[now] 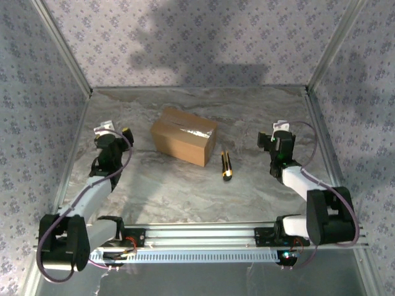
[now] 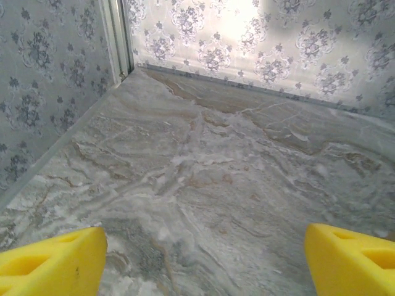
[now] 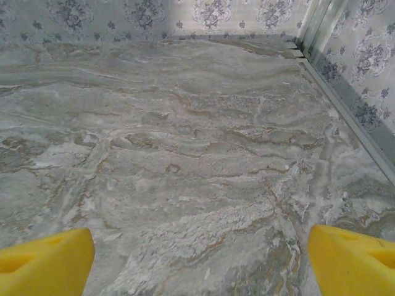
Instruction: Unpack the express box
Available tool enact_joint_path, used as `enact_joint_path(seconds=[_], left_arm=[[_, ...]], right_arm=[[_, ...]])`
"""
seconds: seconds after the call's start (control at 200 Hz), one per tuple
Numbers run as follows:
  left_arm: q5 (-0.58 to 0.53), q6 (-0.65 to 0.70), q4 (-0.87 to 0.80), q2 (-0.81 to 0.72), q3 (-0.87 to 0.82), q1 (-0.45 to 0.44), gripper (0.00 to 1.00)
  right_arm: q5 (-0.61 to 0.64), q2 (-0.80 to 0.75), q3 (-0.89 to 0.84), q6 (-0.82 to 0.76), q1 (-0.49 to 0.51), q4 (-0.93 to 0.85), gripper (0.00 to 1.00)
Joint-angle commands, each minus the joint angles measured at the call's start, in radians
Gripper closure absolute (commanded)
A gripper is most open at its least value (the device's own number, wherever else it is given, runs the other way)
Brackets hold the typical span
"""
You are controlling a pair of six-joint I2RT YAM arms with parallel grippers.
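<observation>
The express box (image 1: 184, 136) sits closed on the desk (image 1: 185, 191), just left of centre in the top view, its long axis running upper left to lower right. The left jaws stand close to its left. The right jaws are farther right, past the utility knife (image 1: 226, 165). Both pairs gape wide and hold nothing.

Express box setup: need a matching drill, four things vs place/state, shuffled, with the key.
Things:
1. express box
2. black-and-yellow cutter
3. left gripper
4. right gripper

Place/state:
A. open, over the right side of the table
B. taped shut, mid-table
C. open, over the left side of the table
D. lying flat just right of the box

Pairs: 1-B, 2-D, 3-C, 4-A
</observation>
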Motion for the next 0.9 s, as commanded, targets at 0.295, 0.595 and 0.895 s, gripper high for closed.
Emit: enact_joint_path(seconds=[0.295, 0.595, 0.895], left_arm=[[0.078, -0.292, -0.467, -0.221, 0.088, -0.100, 0.20], [0.082, -0.448, -0.566, -0.339, 0.021, -0.207, 0.23], [0.020, -0.480, -0.546, -0.336, 0.026, -0.367, 0.24]], right_arm=[[0.099, -0.142, 0.169, 0.176, 0.212, -0.477, 0.10], [0.189, -0.133, 0.160, 0.338, 0.460, -0.615, 0.11], [0.096, -0.054, 0.107, 0.514, 0.530, -0.581, 0.11]])
